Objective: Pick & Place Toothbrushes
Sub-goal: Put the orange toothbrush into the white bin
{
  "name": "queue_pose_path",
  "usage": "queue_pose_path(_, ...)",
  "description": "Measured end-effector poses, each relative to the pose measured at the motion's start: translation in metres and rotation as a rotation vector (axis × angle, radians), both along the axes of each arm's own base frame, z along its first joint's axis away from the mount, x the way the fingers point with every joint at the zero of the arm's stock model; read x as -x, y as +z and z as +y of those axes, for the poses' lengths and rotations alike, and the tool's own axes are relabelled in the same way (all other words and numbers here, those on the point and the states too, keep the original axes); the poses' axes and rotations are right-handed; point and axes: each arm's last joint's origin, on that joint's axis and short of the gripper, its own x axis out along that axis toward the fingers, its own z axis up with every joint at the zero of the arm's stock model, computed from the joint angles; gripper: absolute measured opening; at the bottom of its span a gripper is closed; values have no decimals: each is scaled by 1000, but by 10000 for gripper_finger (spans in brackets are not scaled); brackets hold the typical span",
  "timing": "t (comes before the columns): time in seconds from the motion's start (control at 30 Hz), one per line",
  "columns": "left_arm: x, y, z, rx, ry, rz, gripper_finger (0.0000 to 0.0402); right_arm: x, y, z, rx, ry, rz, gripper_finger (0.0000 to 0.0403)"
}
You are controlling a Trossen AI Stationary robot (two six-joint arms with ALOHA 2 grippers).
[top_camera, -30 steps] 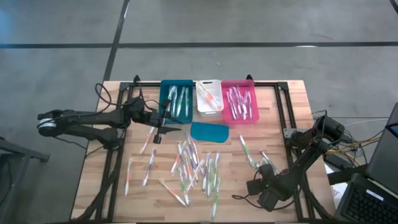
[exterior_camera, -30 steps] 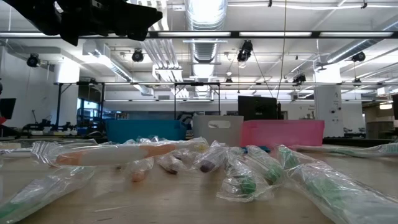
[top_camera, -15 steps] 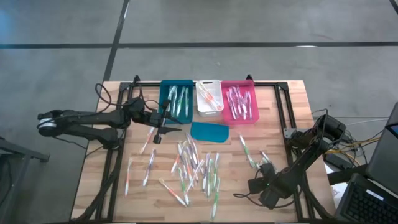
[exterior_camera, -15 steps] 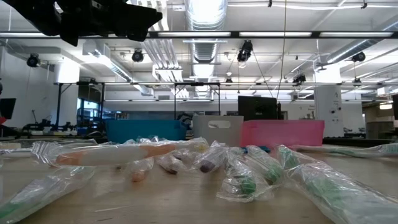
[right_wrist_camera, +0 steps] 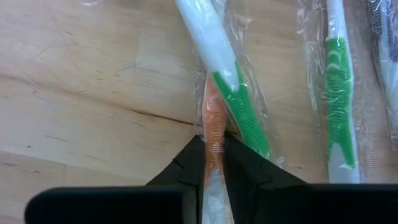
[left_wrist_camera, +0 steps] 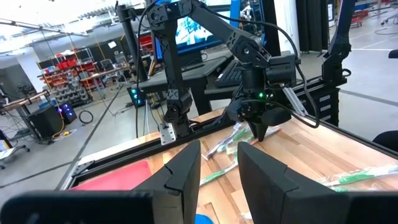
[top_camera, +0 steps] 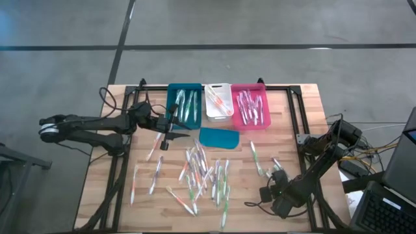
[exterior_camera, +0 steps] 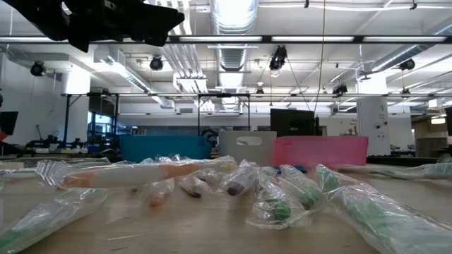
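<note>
My right gripper [right_wrist_camera: 213, 163] is down on the wooden table [top_camera: 104, 195] near its right front corner, fingers pinched narrow on a plastic-wrapped orange-handled toothbrush [right_wrist_camera: 214, 124] lying under a green-and-white one [right_wrist_camera: 230, 93]. My left gripper [top_camera: 170, 138] hovers before the teal bin [top_camera: 184, 104], fingers parted, holding nothing. Loose wrapped toothbrushes [top_camera: 205, 175] litter mid-table.

Orange-accented toothbrush [right_wrist_camera: 213, 127]; green-and-white toothbrush [right_wrist_camera: 229, 81]; bins [top_camera: 185, 104] teal, white, apparently pink.
</note>
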Motion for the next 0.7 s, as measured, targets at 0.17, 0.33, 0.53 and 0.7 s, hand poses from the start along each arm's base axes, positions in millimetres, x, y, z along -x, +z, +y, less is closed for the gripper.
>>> queue_pose_path(0.17, 0, 0, 0, 0, 0, 0, 112, 0, 0, 0, -2, 0, -2, 42)
queue_pose_path(0.33, 0, 0, 0, 0, -1, 0, 108, -2, 2, 2, -11, 26, -9, 32)
queue_pose_path(0.53, 0, 0, 0, 0, 0, 0, 110, -8, 8, 9, -46, 54, -40, 33)
queue_pose_path(0.7, 0, 0, 0, 0, 0, 0, 108, -10, 11, 11, -56, 97, -45, 33)
